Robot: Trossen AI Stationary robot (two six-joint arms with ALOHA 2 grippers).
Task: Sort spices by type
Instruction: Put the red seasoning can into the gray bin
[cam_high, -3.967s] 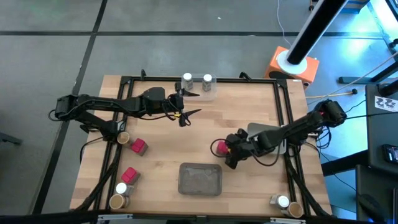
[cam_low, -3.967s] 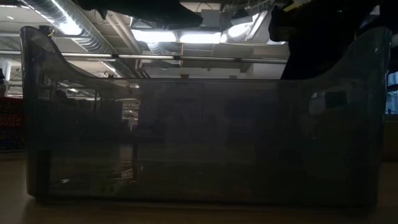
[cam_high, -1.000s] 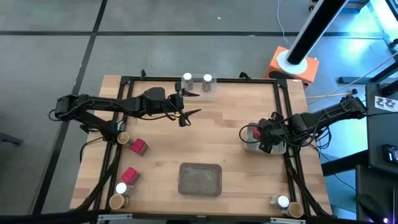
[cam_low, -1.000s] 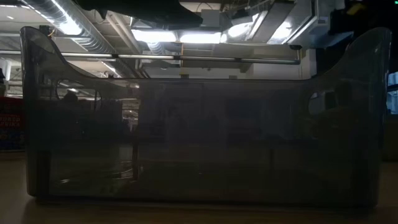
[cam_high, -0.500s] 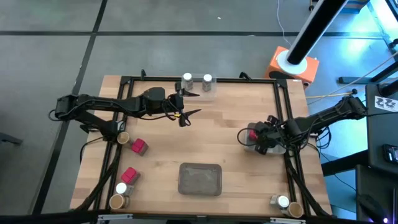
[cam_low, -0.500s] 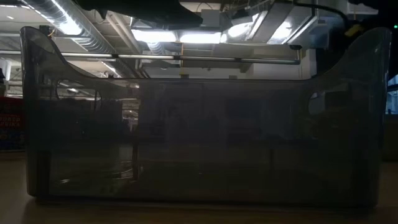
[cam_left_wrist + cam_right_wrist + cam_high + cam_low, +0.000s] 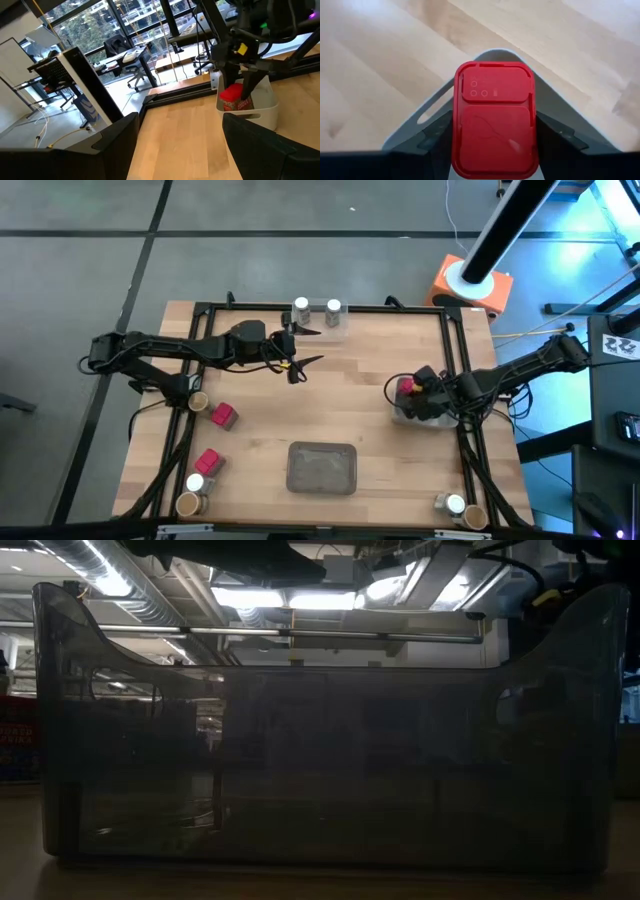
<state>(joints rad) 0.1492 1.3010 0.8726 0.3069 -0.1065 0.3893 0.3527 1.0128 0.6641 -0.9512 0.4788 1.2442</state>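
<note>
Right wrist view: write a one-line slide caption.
Right gripper holds a red spice pack over a grey tray on the wooden table.

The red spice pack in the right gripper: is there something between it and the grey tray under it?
Nothing visible stands in the way. The right gripper holds the red spice pack directly over the grey tray at the table's right edge. In the left wrist view, the pack's bottom is already inside the tray's walls.

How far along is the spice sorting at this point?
Early. Nothing looks sorted yet. In hand: the right pincer holds a red pack over the grey tray at the table's right edge. Left: two red packs and the scattered jars. The left pincer waits open.
</note>
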